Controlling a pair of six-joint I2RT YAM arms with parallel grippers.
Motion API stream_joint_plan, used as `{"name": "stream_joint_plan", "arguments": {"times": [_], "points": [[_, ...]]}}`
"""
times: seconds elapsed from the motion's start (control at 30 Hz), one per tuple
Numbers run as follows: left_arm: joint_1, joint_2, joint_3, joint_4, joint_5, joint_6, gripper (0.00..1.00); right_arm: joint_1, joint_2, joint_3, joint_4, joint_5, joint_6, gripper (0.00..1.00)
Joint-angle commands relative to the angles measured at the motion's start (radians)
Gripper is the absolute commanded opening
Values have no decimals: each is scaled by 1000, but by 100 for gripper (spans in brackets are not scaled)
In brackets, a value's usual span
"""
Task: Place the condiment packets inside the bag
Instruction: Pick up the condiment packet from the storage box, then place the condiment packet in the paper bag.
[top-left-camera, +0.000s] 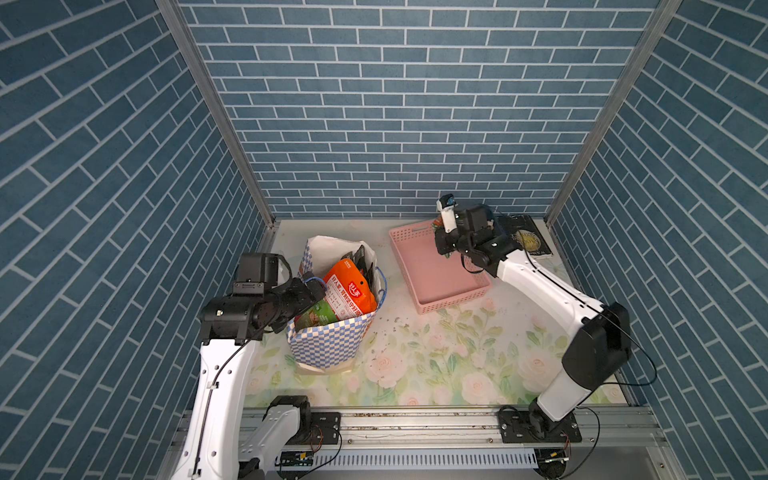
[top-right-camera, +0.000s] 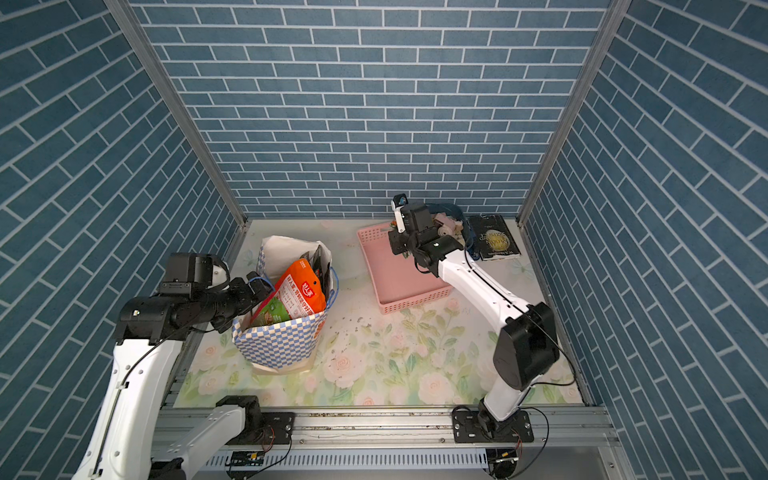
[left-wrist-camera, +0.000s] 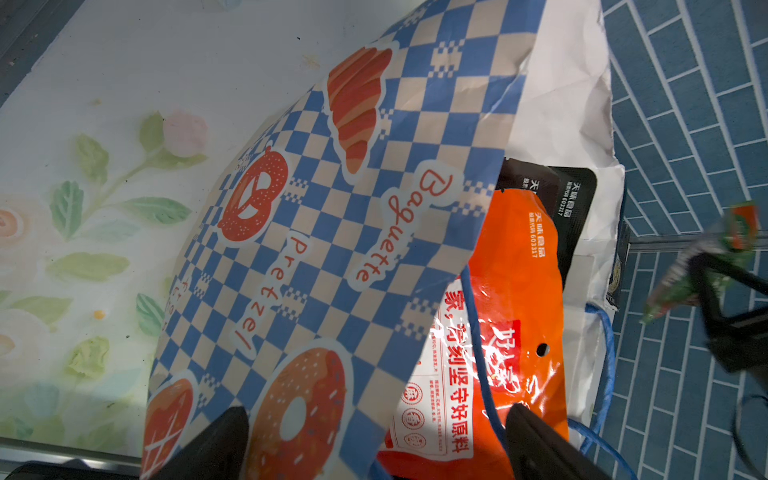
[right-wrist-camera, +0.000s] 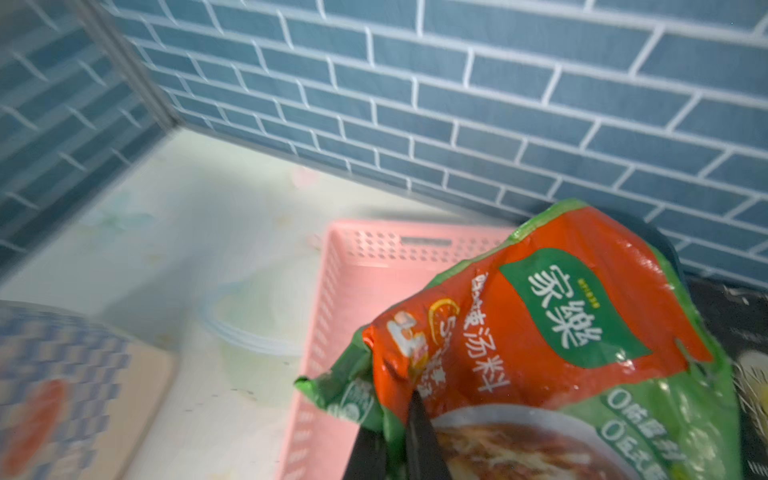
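The orange packet (left-wrist-camera: 511, 299) and the green-and-red packet (right-wrist-camera: 561, 316) are glossy, crinkled plastic film; the bag (left-wrist-camera: 332, 208) is matt printed paper, creased white inside, with blue cord handles (left-wrist-camera: 607, 353); the pink basket (right-wrist-camera: 361, 257) is smooth perforated plastic; the front rail (top-left-camera: 415, 420) is bare metal

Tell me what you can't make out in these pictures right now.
- Packet count in the bag: both top views, the orange packet covers those beneath.
- Lower part of the green-and-red packet: cut off by the right wrist view's edge; in both top views the right arm nearly hides it.
- Contents of the blue tub: partly hidden by the right arm in both top views.
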Motion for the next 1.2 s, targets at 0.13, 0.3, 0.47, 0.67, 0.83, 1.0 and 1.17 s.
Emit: {"name": "stream_joint_plan", "arguments": {"times": [0.13,0.3,0.47,0.67,0.83,1.0,1.17], "points": [[-8,-25,-3,25,-22,-4,100,126,-105,-77,387,-708,216,0],[-8,-45,-7,37,-57,-26,100,227,-27,-145,1038,-926,703,0],[-8,-80,-21,74,-78,-59,100,271,94,-153,1467,-956,1047,0],[-8,-94,-23,81,-98,-76,100,330,209,-174,1529,-982,1195,0],[-8,-103,-15,87,-122,-82,100,345,252,-217,1403,-1002,1218,13],[-8,-101,-18,86,-116,-81,100,342,213,-205,1118,-976,992,52],[-8,-96,-9,49,-116,-65,100,332,151,-102,629,-835,648,66]]}}
